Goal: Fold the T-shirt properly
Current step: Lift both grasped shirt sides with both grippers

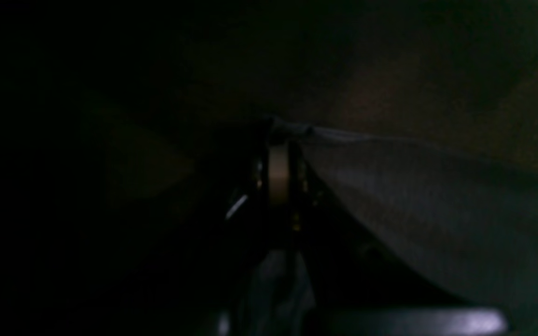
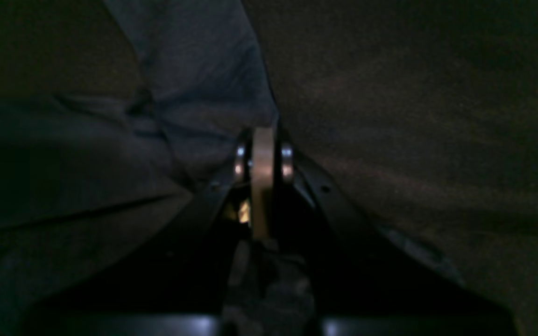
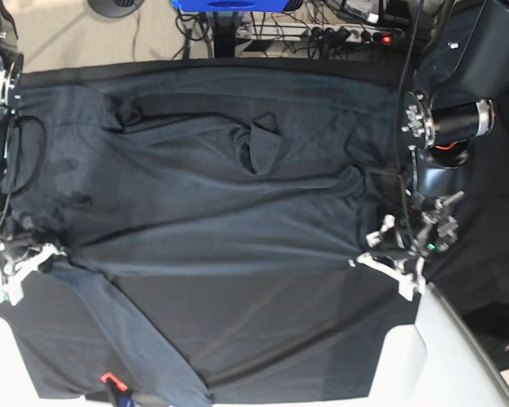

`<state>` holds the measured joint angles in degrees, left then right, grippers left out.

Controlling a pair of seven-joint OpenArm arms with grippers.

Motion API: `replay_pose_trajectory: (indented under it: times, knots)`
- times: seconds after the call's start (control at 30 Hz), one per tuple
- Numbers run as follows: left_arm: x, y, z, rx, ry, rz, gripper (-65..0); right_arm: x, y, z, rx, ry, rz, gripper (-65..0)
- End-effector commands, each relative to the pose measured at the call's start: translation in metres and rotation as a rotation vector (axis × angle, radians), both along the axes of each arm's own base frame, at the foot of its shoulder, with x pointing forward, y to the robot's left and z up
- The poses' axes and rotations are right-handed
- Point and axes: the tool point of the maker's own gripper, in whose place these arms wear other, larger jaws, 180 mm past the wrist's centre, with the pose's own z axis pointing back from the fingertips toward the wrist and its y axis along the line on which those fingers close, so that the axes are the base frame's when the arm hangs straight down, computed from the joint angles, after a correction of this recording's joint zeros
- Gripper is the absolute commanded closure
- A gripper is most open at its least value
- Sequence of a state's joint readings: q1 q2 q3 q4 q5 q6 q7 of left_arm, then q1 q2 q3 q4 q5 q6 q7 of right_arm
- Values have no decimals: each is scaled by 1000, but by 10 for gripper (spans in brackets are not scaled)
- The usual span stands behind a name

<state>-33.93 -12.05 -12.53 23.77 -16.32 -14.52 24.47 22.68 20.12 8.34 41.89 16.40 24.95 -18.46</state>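
Across the black table covering [image 3: 263, 339]: the T-shirt [image 3: 220, 195], dark slate-grey, plain knit, a shade lighter and bluer than the cloth beneath. Spread wide over the upper and middle part of the table in the base view, rumpled rather than flat — long creases running side to side, a puckered fold standing up near the middle of the upper half. 1 long sleeve [image 3: 136, 339] trailing diagonally from the left edge of the body down toward the bottom edge of the cloth, lying apart from the rest. Lower hem pulled into a fairly straight line between the 2 grippers.

At the hem's right end in the base view: left gripper [image 3: 400, 261], down on the fabric, white fingertips at the shirt's corner. From the left wrist view, very dark: left gripper [image 1: 282, 135] with jaws pressed together, a thin lip of grey fabric [image 1: 437, 219] pinched at the tips and sloping away to the right.

At the far left edge of the base view: right gripper [image 3: 17, 263], low on the table at the spot where sleeve meets body. From the right wrist view: right gripper [image 2: 264, 140] with jaws closed tight, bluish-grey folds of the shirt [image 2: 194, 84] bunched just left of and above the tips, black cloth [image 2: 414, 116] to the right — whether any fabric sits between the tips, cannot tell.
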Motion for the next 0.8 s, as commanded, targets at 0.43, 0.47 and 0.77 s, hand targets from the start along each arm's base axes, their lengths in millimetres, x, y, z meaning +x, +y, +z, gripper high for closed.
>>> replay_pose_trajectory:
  times: [0.43,0.47,0.77]
  knots:
    - [46,7,70,45,-149,-37,0,31,-15,43,-20,-161,-18,0]
    - [47,6,71,44,-150,-38,0,32,-15,44,-20,-164,-18,0]
    - [61,-7,90,37,-210,-54,0,37,-15,51,-19,-213,-23,0]
